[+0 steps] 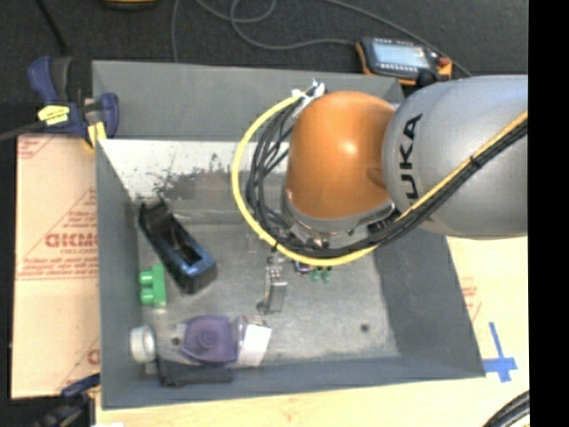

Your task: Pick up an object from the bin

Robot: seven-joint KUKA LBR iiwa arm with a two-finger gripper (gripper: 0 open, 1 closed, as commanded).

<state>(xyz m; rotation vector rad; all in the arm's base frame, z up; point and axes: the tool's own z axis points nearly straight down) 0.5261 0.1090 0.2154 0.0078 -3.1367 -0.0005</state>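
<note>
Camera view: arm point(356, 167) bowed over bin point(342, 327).

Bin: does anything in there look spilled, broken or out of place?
Nothing looks spilled or broken. The clear bottle with a purple part lies on its side by the near wall, and the black and blue tool lies slanted next to a green block. The far wall bears dark scuffs.

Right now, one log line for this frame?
gripper: over bare bin floor, centre | nearest: black-blue item left, purple bottle lower left | pick: not yet
</note>
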